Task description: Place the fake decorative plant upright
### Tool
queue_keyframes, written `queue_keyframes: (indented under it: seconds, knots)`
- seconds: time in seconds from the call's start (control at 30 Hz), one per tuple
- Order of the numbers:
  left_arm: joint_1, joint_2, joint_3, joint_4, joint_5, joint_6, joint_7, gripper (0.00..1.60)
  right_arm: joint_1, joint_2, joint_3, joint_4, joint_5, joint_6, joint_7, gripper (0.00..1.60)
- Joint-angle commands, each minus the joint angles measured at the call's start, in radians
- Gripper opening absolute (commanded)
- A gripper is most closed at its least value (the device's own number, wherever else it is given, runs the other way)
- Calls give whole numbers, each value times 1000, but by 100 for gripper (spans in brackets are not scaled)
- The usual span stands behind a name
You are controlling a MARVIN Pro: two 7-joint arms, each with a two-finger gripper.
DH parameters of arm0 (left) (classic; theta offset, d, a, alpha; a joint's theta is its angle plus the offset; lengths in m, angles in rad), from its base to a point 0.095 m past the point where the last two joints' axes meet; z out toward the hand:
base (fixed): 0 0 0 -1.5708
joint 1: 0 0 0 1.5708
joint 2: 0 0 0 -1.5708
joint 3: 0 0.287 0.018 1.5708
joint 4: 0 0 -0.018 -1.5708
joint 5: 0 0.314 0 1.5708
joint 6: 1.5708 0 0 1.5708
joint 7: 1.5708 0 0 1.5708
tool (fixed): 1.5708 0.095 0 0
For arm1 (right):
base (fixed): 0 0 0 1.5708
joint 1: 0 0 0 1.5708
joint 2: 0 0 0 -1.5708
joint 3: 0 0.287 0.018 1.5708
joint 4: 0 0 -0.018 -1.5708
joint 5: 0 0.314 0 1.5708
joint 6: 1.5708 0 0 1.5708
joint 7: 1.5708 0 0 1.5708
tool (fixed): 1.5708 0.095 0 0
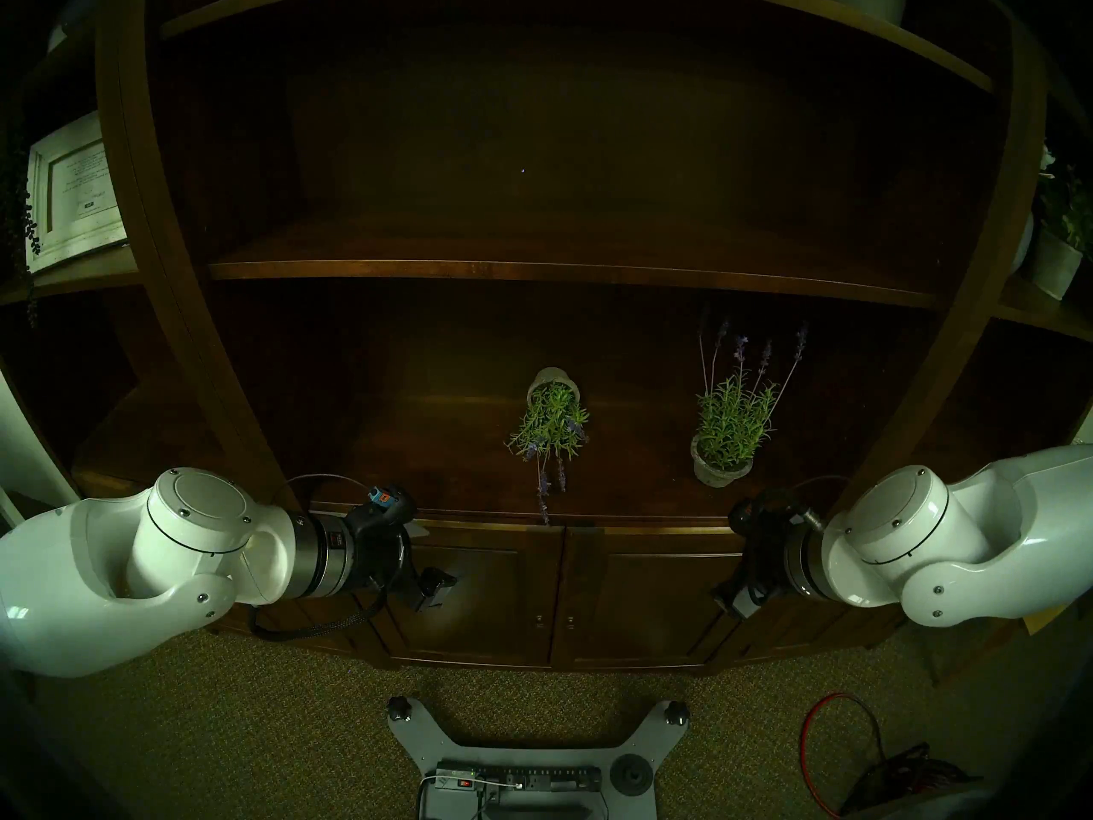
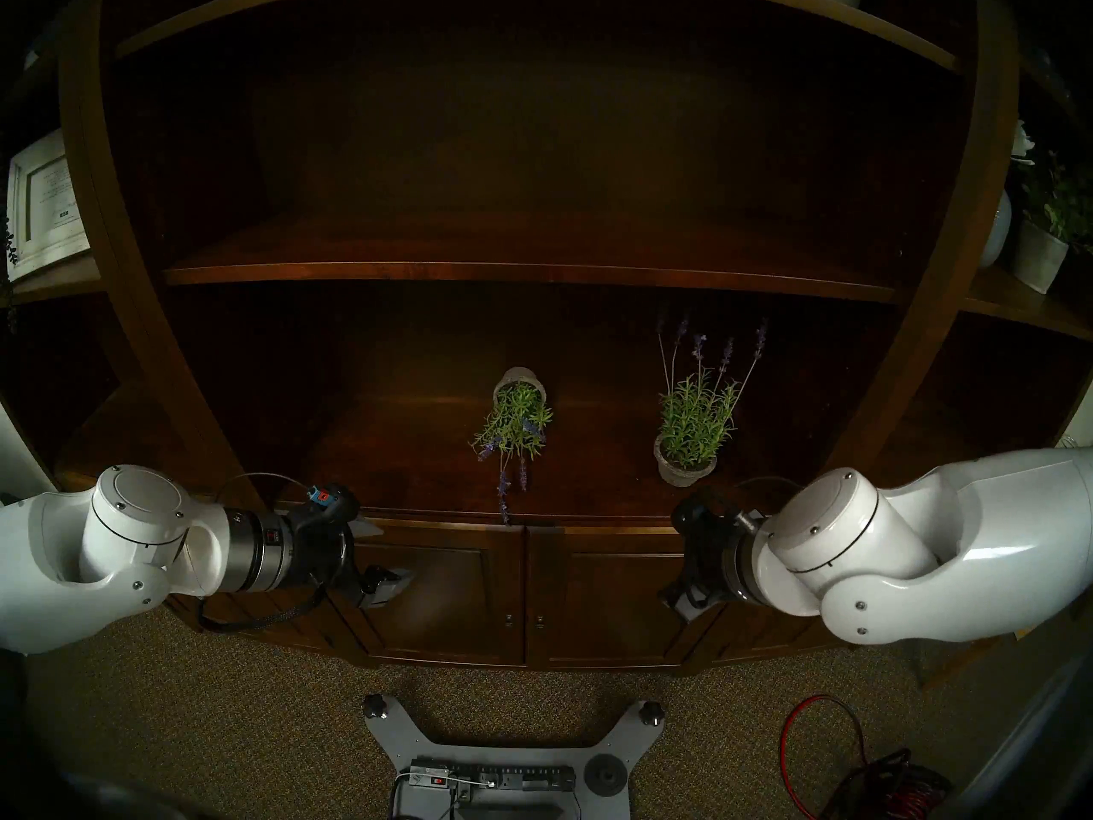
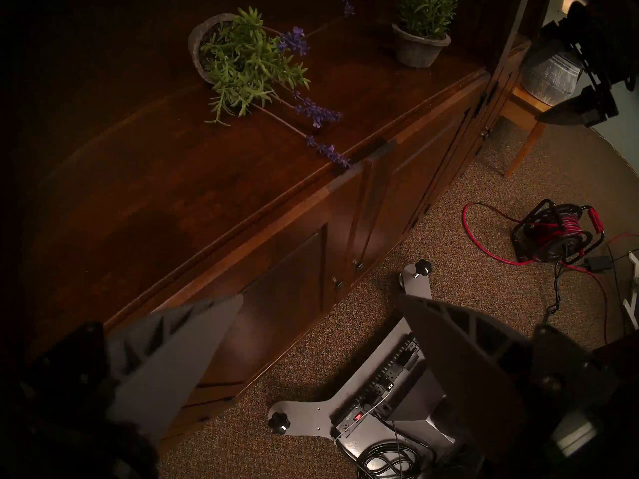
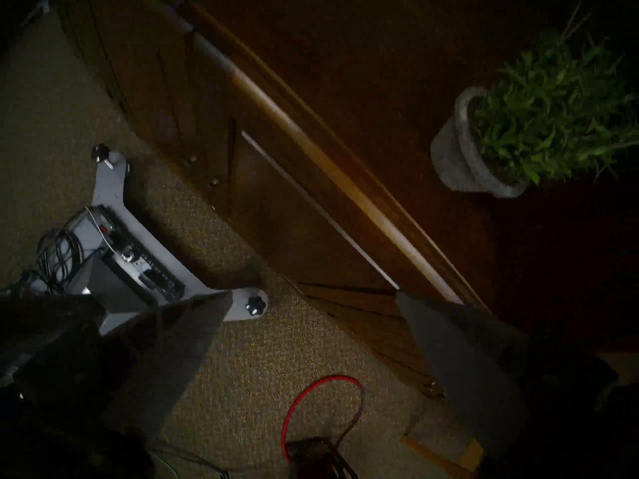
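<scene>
The fake decorative plant (image 1: 553, 416) lies tipped over in the middle of the lower wooden shelf. Its grey pot (image 1: 552, 380) points to the back, and its green sprigs and purple flower stems reach the front edge. The left wrist view shows the same plant (image 3: 242, 60) on its side. My left gripper (image 1: 435, 558) hangs open and empty in front of the cabinet, to the left of the plant and below it. My right gripper (image 1: 732, 558) is open and empty too, in front of the shelf's edge at the right. Both sets of jaws are spread wide in the wrist views.
A second potted lavender (image 1: 730, 428) stands upright to the right of the fallen one. A higher shelf board (image 1: 532, 270) runs above. Shut cabinet doors (image 1: 562, 594) are below the shelf. On the carpet are my base plate (image 1: 520, 759) and a red cable reel (image 3: 553, 233).
</scene>
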Motion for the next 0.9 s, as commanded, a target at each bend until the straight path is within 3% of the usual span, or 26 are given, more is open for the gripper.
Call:
queue_keyframes:
  seconds: [0.0,0.43,0.87]
  knots:
    - [-15,1,-15,-5,2,-5,2,160,68,81,51,1,-10,-99,63,160]
    - [-16,1,-15,-5,2,-5,2,160,35,156,0,3,-20,-224,197,160]
    - [-17,1,-16,-6,2,-6,2,160,27,184,-58,96,-54,-356,345,160]
